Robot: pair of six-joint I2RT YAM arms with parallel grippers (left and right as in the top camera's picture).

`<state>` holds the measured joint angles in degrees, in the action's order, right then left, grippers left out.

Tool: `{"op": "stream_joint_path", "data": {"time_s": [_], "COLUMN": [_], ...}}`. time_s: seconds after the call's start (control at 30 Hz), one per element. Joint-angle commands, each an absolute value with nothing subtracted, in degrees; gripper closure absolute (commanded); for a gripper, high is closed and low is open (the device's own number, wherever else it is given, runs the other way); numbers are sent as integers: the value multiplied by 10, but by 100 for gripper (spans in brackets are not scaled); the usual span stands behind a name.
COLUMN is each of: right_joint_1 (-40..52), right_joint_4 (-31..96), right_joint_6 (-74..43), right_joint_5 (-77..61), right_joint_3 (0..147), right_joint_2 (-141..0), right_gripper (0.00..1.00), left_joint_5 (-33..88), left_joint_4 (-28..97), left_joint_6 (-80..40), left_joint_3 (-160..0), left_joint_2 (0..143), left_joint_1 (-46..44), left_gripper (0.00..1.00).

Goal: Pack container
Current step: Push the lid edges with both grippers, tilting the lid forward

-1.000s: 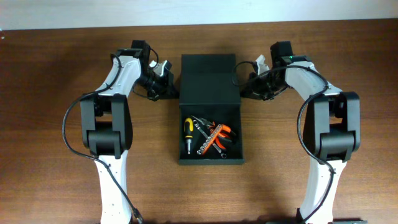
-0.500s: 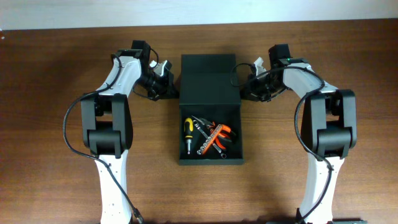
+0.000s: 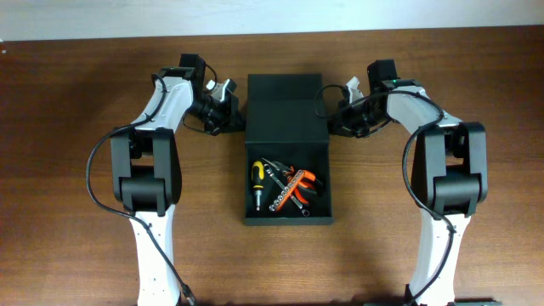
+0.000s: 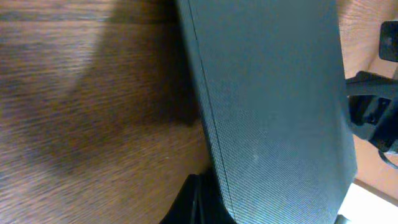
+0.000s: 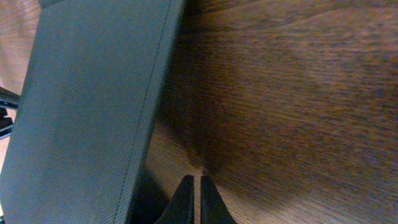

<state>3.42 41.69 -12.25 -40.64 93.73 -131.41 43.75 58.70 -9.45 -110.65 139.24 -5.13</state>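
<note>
Your left fingers (image 4: pixel 186 200) are pressed together on nothing, just beside the left edge of the container's (image 3: pixel 286 219) open lid (image 3: pixel 286 106). Your right fingers (image 5: pixel 185 200) are likewise closed and empty beside its right edge. The container sits mid-desk (image 3: pixel 68 170) between both arms, with hand tools (image 3: pixel 287 187) inside.

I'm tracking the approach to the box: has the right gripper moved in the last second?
Barely. The right gripper has stayed almost in place at the right side of the container.

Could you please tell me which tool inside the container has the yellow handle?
The screwdriver, leftmost in the container; the pliers beside it have orange handles.
</note>
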Motion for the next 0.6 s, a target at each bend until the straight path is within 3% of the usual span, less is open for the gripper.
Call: {"op": "stream_joint_path", "data": {"time_s": [0.0,0.37,0.57], "right_joint_1": [38,38,35], "right_joint_4": [415,347,340], "right_joint_6": [-126,-171,-177], "right_joint_5": [-422,-488,-502], "right_joint_3": [938,938,940], "right_joint_2": [-1319,-1319,-1319], "right_gripper": [96,96,96], "left_joint_5": [463,466,532], "left_joint_4": [583,570,521], "left_joint_6": [-96,-96,-96], "left_joint_3": [-1101,-1101,-1101], "left_joint_2": [1407,1407,1407], "left_joint_1": [-51,-51,-50], "left_gripper": [98,98,98]}}
